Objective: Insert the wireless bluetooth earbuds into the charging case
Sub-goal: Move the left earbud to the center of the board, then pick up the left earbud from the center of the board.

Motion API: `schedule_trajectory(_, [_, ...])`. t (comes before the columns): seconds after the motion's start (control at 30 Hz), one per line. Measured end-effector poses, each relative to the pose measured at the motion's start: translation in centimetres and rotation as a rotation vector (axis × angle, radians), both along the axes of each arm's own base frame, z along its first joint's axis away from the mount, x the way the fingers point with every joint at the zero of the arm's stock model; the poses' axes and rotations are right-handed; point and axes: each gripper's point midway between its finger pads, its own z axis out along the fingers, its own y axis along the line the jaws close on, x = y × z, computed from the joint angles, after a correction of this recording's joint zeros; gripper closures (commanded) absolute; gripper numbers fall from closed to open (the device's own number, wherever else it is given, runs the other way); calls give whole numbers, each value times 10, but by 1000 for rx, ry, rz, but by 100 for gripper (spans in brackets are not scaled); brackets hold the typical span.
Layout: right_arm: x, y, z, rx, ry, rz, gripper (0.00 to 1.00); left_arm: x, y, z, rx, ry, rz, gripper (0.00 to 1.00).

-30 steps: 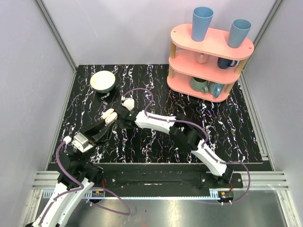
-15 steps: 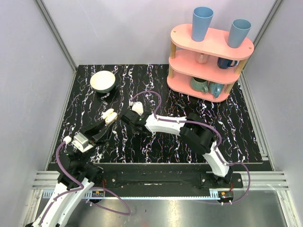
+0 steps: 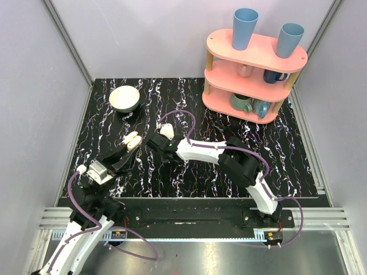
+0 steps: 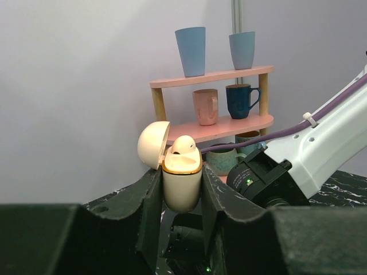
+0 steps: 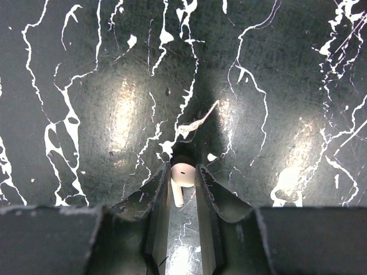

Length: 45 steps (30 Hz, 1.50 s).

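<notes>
My left gripper (image 4: 182, 179) is shut on the charging case (image 4: 182, 192), a cream case with a gold rim, held upright off the table. Its lid (image 4: 153, 143) is hinged open to the left and one earbud (image 4: 183, 145) sits in the top. From above, the case (image 3: 132, 139) shows at the left gripper's (image 3: 129, 143) tip. My right gripper (image 5: 183, 169) points down at the black marbled table, its jaws closed narrowly on a second white earbud (image 5: 183, 174), stem toward the camera. In the top view the right gripper (image 3: 154, 141) is just right of the case.
A cream bowl (image 3: 124, 98) stands at the back left. A pink three-tier shelf (image 3: 252, 71) with blue cups and mugs fills the back right. The right arm's wrist (image 4: 269, 180) is close on the case's right side.
The right gripper has pulled back from beside the case, a little right and toward the near edge, and its elbow has swung right. The left arm and case have stayed still.
</notes>
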Motion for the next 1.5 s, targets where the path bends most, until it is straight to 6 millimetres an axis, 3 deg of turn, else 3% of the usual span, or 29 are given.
schedule_trajectory(1.5, [-1,-2,-5,-48,26,8,65,0,1,0,0,0,3,100])
